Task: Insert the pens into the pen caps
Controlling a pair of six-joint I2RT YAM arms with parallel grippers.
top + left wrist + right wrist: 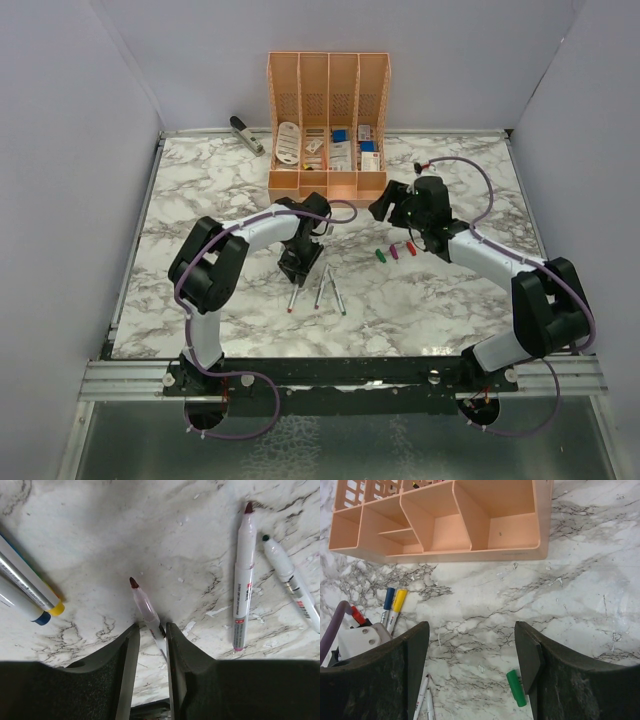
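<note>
My left gripper (299, 262) (152, 626) is low over the marble table, its jaws narrowly open on either side of a silver pen with a dark red tip (142, 602) (293, 298). The pen lies against the right finger, with a gap to the left one. A dark-tipped pen (244, 575) and a green-tipped pen (290, 580) lie to its right, and two pens with yellow (56, 608) and blue (42, 618) caps on them to its left. My right gripper (388, 208) (471, 630) is wide open and empty. A green cap (516, 687) (380, 255) lies by its right finger. Purple (394, 252) and red (410, 247) caps lie beside it.
The peach desk organiser (328, 185) (470, 555) stands at the back centre, close in front of my right gripper. A grey stapler (246, 133) lies at the back left. Grey walls close in the table (450, 300) on three sides.
</note>
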